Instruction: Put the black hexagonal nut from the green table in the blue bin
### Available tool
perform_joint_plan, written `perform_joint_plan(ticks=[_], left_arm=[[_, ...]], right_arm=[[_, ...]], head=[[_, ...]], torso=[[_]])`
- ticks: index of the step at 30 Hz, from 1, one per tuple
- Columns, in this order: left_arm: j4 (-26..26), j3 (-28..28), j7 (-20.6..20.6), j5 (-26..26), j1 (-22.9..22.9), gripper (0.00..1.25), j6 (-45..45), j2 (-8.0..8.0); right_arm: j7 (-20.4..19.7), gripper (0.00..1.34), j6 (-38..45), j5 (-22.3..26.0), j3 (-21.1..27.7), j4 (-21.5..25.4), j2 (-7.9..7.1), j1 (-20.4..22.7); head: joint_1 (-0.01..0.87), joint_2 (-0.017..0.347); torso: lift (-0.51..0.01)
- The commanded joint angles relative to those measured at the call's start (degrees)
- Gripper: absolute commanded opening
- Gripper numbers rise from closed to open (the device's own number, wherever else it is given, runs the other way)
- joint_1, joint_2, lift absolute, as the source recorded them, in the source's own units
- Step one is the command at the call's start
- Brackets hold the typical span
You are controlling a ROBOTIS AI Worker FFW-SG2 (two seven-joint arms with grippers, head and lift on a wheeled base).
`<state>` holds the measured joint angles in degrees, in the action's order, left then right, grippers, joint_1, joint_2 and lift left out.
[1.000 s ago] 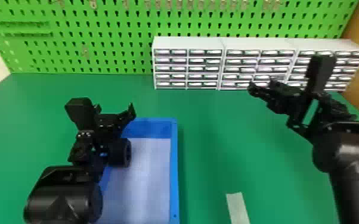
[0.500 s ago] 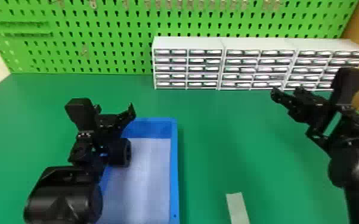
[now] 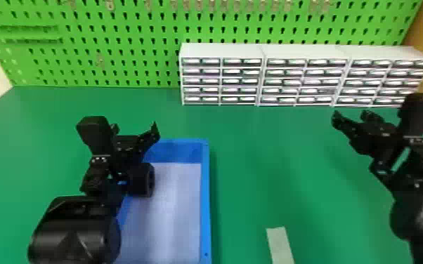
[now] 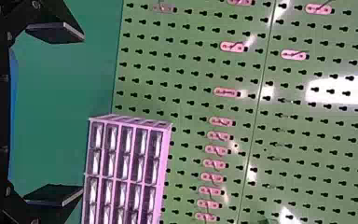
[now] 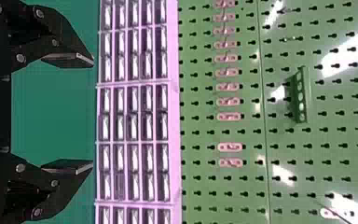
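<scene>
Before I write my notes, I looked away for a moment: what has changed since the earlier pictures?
The right gripper has moved toward the robot's right, and a little lower in the head view. I see nothing taken hold of or let go. The left gripper, blue bin, drawers and pale strip on the table stayed as they were.

I count one blue bin (image 3: 205, 196), three white drawer cabinets (image 3: 305, 51) beyond it, and one pale strip (image 3: 280, 245) to its right.
</scene>
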<state>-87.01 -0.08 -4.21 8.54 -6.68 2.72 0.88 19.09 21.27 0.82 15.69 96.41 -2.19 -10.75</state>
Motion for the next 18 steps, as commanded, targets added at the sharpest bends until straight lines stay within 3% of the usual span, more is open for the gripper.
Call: perform_joint_plan(ticks=[1,18], left_arm=[[0.0,0.0,0.0,0.0,0.0,1.11,0.0,0.0],[0.1,0.3,0.0,0.0,0.3,1.11,0.0,0.0]], right_arm=[[-0.6,0.84,-1.9,-1.0,0.5,0.0,0.35,1.4],[-0.6,0.84,-2.7,-3.1,0.2,-0.1,0.17,4.4]], head=[[0.686,0.051],[0.686,0.051]], torso=[[-0.097],[-0.097]])
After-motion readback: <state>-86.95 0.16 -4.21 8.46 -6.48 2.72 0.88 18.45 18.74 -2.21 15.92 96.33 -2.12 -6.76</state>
